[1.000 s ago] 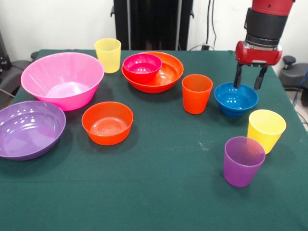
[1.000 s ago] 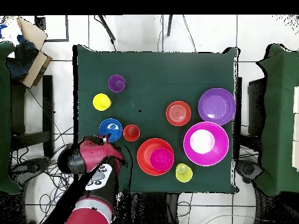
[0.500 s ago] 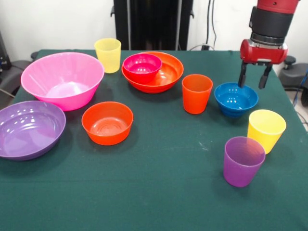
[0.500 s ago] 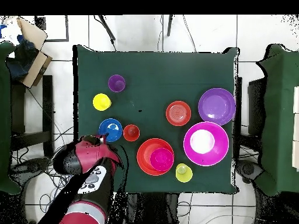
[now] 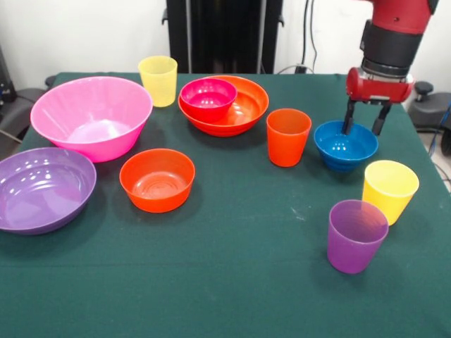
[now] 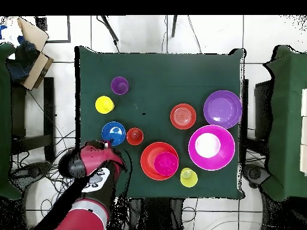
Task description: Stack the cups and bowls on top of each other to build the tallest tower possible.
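So the claw [image 5: 363, 128] is spread open with nothing in it, fingertips right over the small blue bowl's [image 5: 345, 146] far rim. The orange cup [image 5: 288, 136] stands just beside that bowl, and a yellow cup [image 5: 390, 191] sits nearer the camera.

One camera sits close, across the table [image 5: 232, 282] from the robot, looking slightly down at it. The other hangs high above, looking straight down with the robot at the bottom. Only the high one sees the whole green table [image 6: 162, 72].
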Controlling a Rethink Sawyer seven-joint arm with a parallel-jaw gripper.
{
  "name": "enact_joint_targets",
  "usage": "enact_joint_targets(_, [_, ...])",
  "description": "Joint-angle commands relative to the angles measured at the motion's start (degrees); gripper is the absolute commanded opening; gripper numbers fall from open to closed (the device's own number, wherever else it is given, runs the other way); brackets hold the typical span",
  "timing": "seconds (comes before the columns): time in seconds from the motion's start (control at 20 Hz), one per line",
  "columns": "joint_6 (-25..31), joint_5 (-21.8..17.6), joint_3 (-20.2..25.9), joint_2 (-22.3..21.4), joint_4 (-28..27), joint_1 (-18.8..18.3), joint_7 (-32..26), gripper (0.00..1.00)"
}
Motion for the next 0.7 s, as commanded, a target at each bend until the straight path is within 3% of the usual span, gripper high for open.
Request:
enact_joint_targets(0.05, [0.99, 1.86, 4.14, 4.50, -4.02, -0.37, 8.87, 1.00])
enact_joint_targets(0.65, [-2.00, 1.59, 4.82, 6.76, -4.89, -0.89, 9.28, 1.00])
enact_joint_targets(0.7, [-2.60, 1.63, 4.78, 6.63, -4.59, -0.87, 9.62, 0.00])
